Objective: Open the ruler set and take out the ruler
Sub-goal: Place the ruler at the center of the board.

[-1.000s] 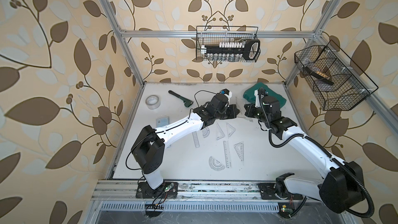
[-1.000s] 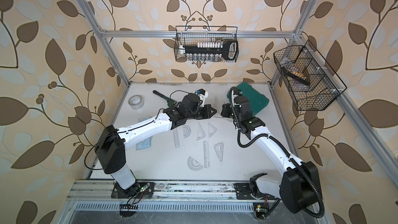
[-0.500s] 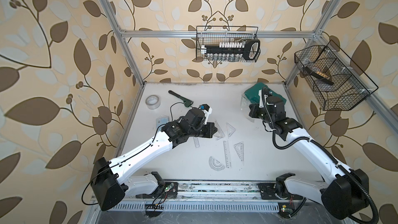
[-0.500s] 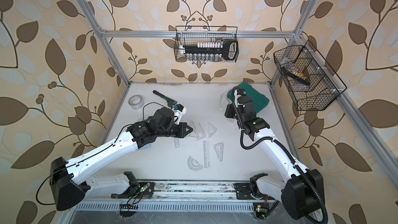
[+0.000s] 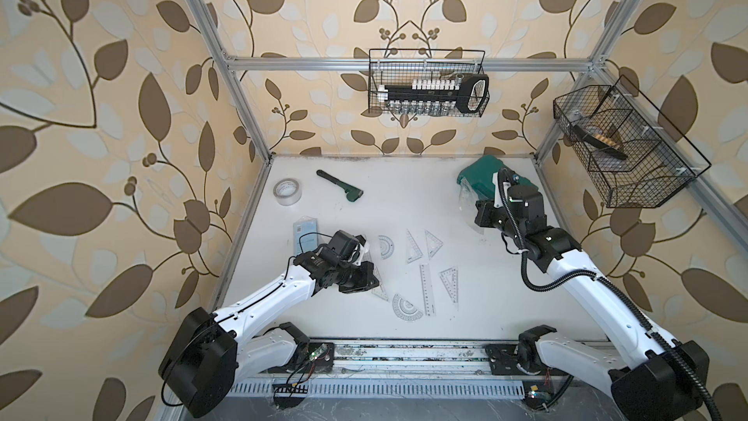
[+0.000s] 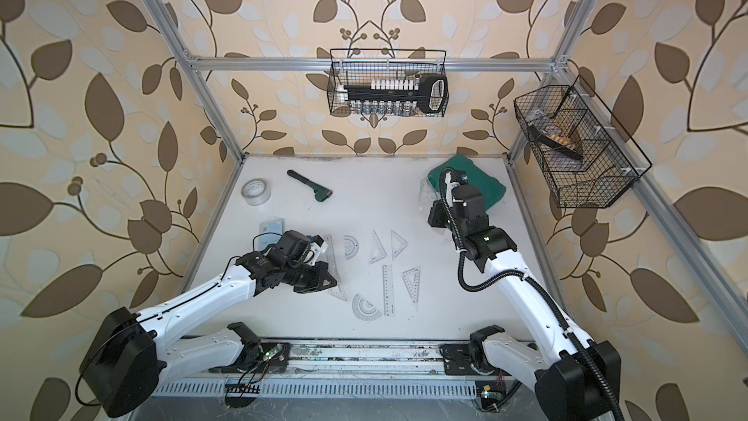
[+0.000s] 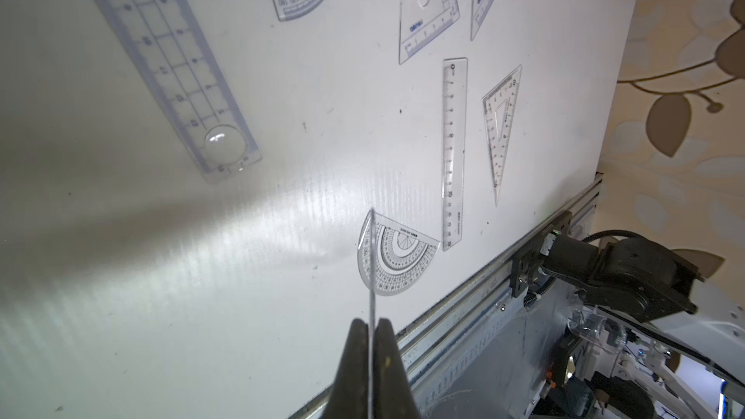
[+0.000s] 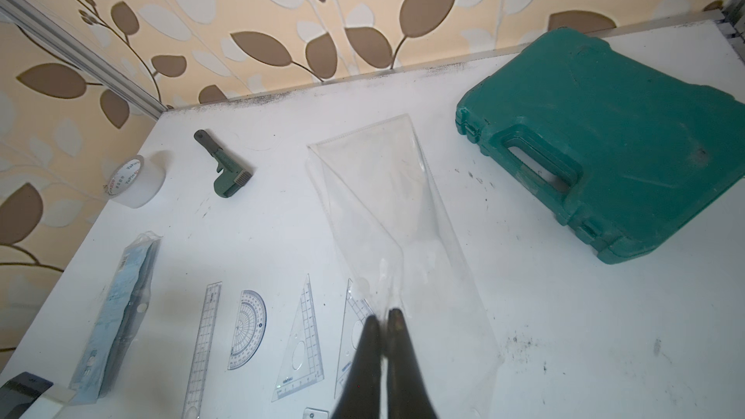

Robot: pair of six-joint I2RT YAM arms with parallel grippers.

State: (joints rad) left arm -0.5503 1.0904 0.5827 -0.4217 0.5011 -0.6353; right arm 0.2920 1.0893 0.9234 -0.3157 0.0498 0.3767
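A clear pouch point(image 8: 383, 203) is pinched by the right gripper point(image 8: 385, 316) beside the green case point(image 8: 604, 147); a clear ruler piece point(image 7: 371, 276) is clamped edge-on by the left gripper point(image 7: 370, 322), at the left side of the scattered rulers point(image 5: 427, 289)

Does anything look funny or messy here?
The right gripper pinches a floppy clear pouch that looks empty, the left gripper grips a thin clear piece, and other rulers lie scattered on the table.
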